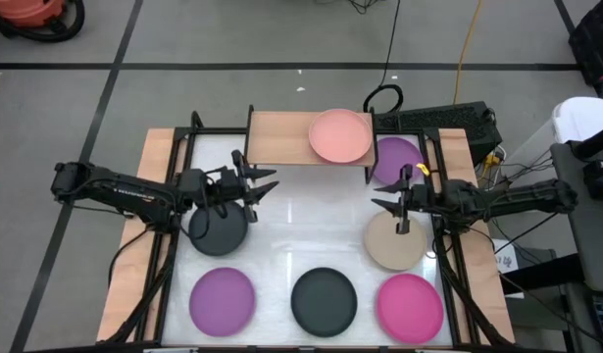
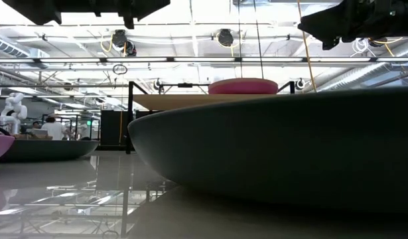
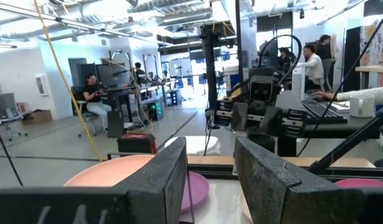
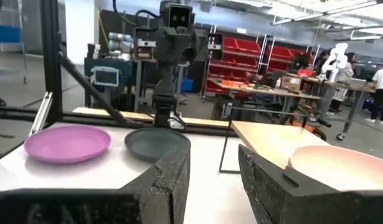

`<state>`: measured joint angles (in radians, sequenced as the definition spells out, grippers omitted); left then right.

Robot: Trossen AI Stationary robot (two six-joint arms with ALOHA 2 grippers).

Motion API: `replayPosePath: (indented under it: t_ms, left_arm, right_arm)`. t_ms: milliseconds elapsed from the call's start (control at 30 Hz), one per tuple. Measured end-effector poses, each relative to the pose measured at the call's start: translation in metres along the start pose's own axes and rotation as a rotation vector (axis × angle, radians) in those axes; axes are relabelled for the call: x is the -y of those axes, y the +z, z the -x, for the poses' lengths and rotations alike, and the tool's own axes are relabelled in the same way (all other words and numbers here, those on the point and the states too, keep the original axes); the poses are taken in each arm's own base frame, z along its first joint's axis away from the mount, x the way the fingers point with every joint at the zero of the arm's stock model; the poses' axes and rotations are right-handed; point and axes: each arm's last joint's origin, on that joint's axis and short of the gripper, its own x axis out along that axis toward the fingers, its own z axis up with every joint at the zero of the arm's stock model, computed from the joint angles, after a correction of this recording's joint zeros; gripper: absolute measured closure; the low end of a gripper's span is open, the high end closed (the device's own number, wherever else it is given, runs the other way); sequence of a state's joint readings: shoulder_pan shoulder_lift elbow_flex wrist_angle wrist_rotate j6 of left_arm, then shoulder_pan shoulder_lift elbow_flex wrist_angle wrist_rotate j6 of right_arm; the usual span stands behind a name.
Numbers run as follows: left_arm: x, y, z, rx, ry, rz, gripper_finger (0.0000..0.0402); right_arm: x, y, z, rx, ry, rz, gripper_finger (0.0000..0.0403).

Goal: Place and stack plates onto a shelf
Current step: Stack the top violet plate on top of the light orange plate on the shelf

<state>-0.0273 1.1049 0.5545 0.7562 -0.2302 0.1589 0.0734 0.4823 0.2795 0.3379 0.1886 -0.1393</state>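
The shelf (image 1: 281, 137) stands at the table's far edge with the pale pink plate (image 1: 340, 135) lying flat on its right half. A purple plate (image 1: 399, 157) rests on the table beside the shelf's right end. Lying flat on the table are a beige plate (image 1: 394, 242), a dark grey plate (image 1: 219, 229), and along the near edge a purple (image 1: 223, 299), a dark grey (image 1: 324, 299) and a magenta plate (image 1: 410, 306). My left gripper (image 1: 266, 182) hovers open just right of the far dark grey plate. My right gripper (image 1: 381, 195) hovers open above the beige plate's far edge. An eighth plate does not show.
Black frame rails (image 1: 174, 245) run along both sides of the white tabletop. The shelf's left half (image 1: 276, 137) is bare wood. A stretch of bare tabletop (image 1: 316, 221) lies between the two grippers. People sit at desks (image 3: 312, 62) in the room beyond.
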Motion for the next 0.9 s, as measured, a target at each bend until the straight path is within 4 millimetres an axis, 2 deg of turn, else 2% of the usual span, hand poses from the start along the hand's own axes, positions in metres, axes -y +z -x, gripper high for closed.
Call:
replayPosePath:
  t_ms: [200,367,733,900]
  left_arm:
    - [0.0,0.0,0.0,-0.001,0.0,-0.001,0.0259]
    - [0.0,0.0,0.0,-0.002,0.0,-0.001,0.0259]
    - [0.0,0.0,0.0,-0.002,0.0,0.0,0.0259]
    - [0.0,0.0,0.0,-0.002,0.0,-0.001,0.0259]
  right_arm:
    - [0.001,0.008,-0.007,-0.119,-0.015,-0.02,0.0284]
    - [0.001,0.005,-0.011,-0.199,-0.08,-0.028,0.0284]
    - [0.002,0.005,-0.013,-0.253,-0.108,-0.029,0.0284]
    - [0.004,0.011,-0.013,-0.377,-0.16,-0.052,0.0284]
